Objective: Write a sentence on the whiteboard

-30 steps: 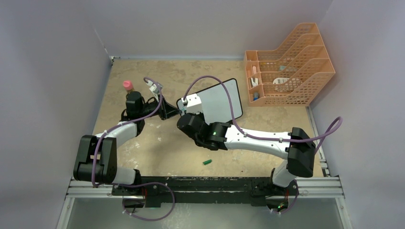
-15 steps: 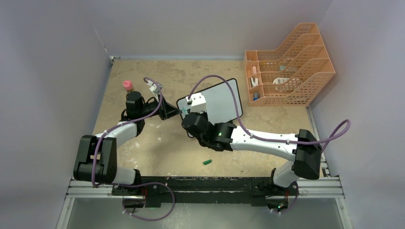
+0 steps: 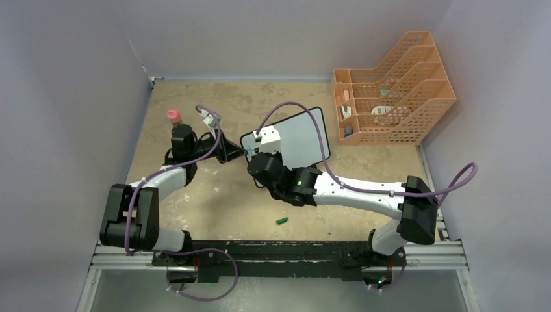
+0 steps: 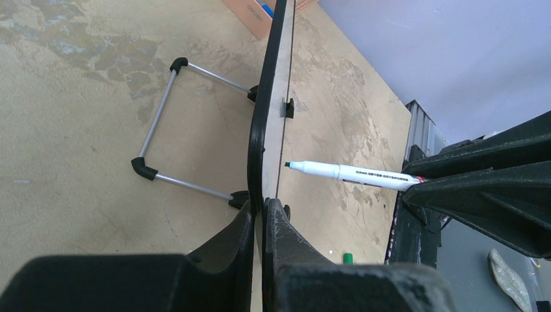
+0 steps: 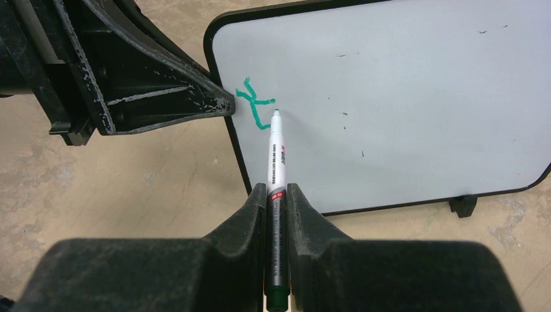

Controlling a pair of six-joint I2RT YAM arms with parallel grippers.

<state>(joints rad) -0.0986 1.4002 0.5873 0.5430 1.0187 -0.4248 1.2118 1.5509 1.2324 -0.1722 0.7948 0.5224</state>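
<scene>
The whiteboard (image 5: 403, 97) stands upright on its wire feet near the middle of the table (image 3: 214, 201), its white face turned toward the arms. A short green mark (image 5: 255, 104) sits close to its left edge, and a few dark specks dot the rest of the face. The left gripper (image 4: 262, 208) is clamped on that left edge, one finger on each side of the black frame. The right gripper (image 5: 276, 192) is closed around a white marker (image 5: 277, 156), whose green tip points at the board just right of the mark; the left wrist view shows the tip a hair off the surface. A green cap (image 3: 282, 220) lies on the table nearer the arm bases. An orange file rack (image 3: 390, 91) stands right of the board, and a pink-capped bottle (image 3: 173, 116) stands far left.
</scene>
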